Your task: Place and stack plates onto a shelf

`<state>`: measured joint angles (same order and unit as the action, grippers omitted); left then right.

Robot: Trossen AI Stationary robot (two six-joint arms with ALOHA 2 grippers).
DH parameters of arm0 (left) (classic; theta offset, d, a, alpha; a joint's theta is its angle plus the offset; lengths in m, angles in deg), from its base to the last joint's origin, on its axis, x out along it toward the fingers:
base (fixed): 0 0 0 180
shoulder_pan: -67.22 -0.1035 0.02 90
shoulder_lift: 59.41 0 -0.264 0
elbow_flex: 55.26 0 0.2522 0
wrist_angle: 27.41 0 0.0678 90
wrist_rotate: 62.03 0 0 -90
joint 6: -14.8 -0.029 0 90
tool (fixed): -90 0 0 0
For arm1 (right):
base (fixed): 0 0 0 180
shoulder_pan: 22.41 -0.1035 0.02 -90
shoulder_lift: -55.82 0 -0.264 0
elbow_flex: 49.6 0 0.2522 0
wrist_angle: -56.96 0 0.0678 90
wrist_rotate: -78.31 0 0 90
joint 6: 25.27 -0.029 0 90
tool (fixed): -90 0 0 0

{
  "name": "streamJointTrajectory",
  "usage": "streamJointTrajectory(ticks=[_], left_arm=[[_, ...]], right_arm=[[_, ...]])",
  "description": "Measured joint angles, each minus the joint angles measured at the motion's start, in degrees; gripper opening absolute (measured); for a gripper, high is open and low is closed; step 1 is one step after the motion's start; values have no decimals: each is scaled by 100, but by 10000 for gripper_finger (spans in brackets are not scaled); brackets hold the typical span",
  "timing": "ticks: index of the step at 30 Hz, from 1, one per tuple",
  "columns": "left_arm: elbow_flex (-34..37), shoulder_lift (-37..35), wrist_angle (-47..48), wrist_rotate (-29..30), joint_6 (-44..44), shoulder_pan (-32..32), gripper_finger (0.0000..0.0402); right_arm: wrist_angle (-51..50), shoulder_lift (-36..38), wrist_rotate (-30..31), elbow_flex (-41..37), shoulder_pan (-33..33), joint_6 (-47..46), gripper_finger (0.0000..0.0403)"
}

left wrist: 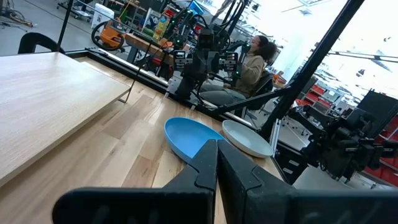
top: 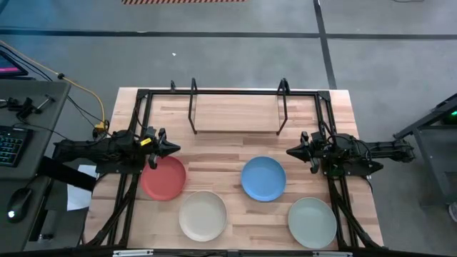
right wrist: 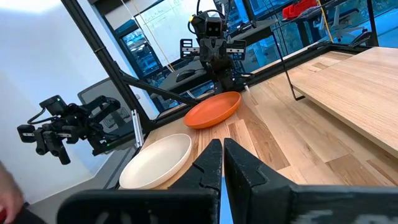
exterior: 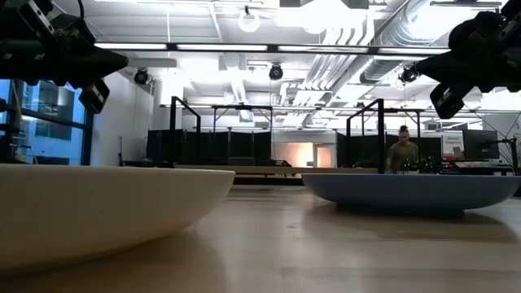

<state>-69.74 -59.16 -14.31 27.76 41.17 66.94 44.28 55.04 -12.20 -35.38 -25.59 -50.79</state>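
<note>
1. Two arms reach inward, level above the table point(top: 235, 143), fronting the empty shelf point(top: 238, 107).
2. Left pincer point(top: 170, 148) clenched, above red plate point(top: 163, 178).
3. Right pincer point(top: 293, 151) clenched, near blue plate point(top: 263, 178).

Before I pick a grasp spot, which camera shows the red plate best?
The high view: most of the red plate shows, under the left gripper. The right wrist view shows it far off and tilted. The low and left wrist views miss it.
</note>
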Motion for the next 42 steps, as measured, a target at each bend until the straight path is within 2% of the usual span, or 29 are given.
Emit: streamJointTrajectory(ticks=[23, 26, 27, 31, 34, 38, 42], left_arm=[[0, 0, -1, -1, 1, -1, 0], [0, 0, -2, -1, 1, 0, 0], [-1, 0, -1, -1, 1, 0, 0], [-1, 0, -2, -1, 0, 0, 0], [-2, 0, -1, -2, 0, 0, 0], [-1, 0, 0, -2, 0, -2, 0], [0, 0, -1, -2, 0, -2, 0]], right_arm=[[3, -2, 1, 0, 1, 0, 0], [156, -2, 357, 1, 0, -19, 0], [327, -2, 589, -1, 2, -246, 0], [1561, 3, 1503, 0, 4, -2399, 0], [2346, -2, 2092, -1, 7, -2918, 0], [3475, -155, 2033, 56, 2, -3140, 0], [3411, -677, 1660, 699, -45, -3071, 1]])
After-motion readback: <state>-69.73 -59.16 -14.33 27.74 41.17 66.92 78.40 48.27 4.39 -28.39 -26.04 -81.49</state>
